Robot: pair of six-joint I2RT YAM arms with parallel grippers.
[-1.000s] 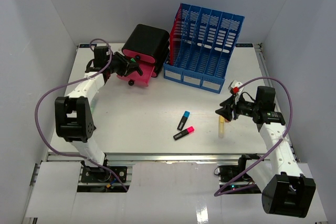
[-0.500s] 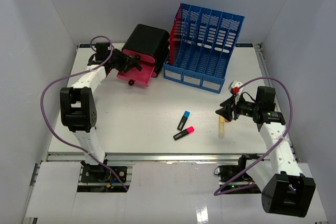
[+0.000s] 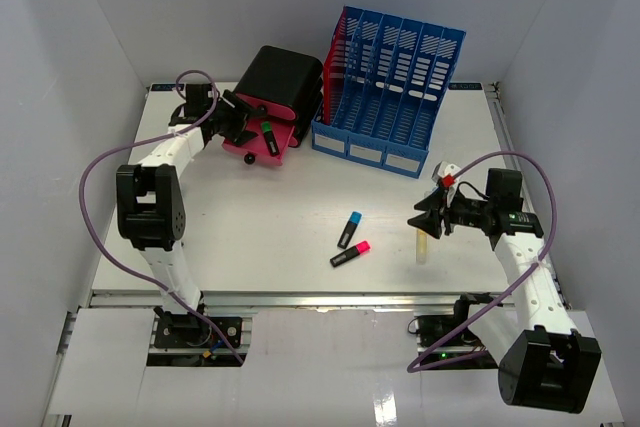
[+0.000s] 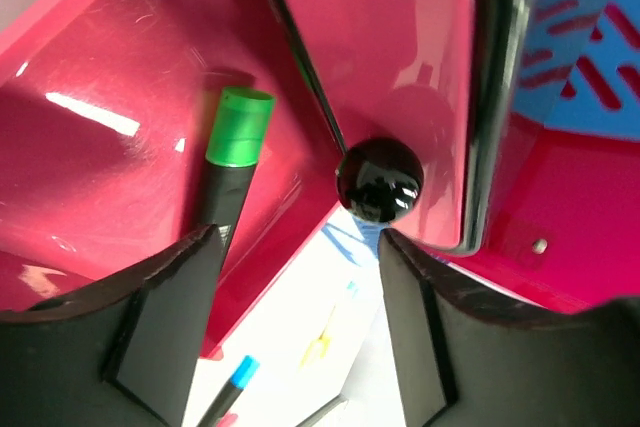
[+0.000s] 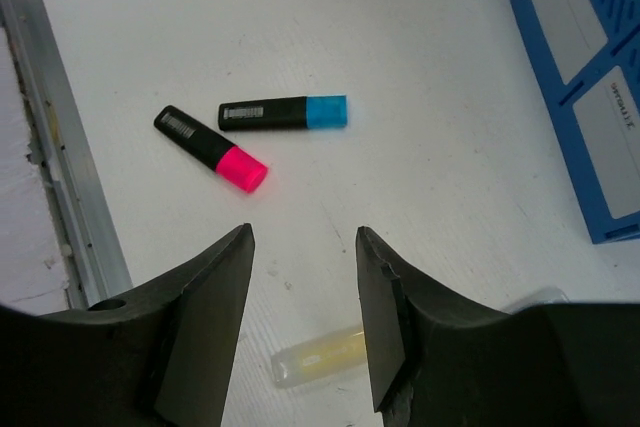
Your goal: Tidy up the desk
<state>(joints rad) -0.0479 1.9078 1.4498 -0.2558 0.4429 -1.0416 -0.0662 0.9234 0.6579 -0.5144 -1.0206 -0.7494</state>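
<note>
The white desk (image 3: 270, 212) holds a pink and black drawer box (image 3: 280, 92) at the back left. A green-capped marker (image 3: 268, 137) lies in its open pink drawer and also shows in the left wrist view (image 4: 232, 162), beside the drawer's black knob (image 4: 378, 179). My left gripper (image 3: 240, 119) (image 4: 300, 287) is open and empty just above the drawer. My right gripper (image 3: 424, 219) (image 5: 305, 247) is open and empty, hovering over a clear tube with something yellow in it. A blue-capped marker (image 3: 350, 229) (image 5: 285, 112) and a pink-capped marker (image 3: 351, 254) (image 5: 212, 149) lie mid-desk.
A blue file rack (image 3: 390, 92) (image 5: 590, 97) with several slots stands at the back, right of the drawer box. The metal rail (image 5: 50, 147) runs along the desk's near edge. Grey walls close in the left, right and back sides.
The green-capped marker has left my left gripper and now lies in the pink drawer; the left gripper has drawn back slightly. My right gripper has shifted only slightly over the clear tube.
</note>
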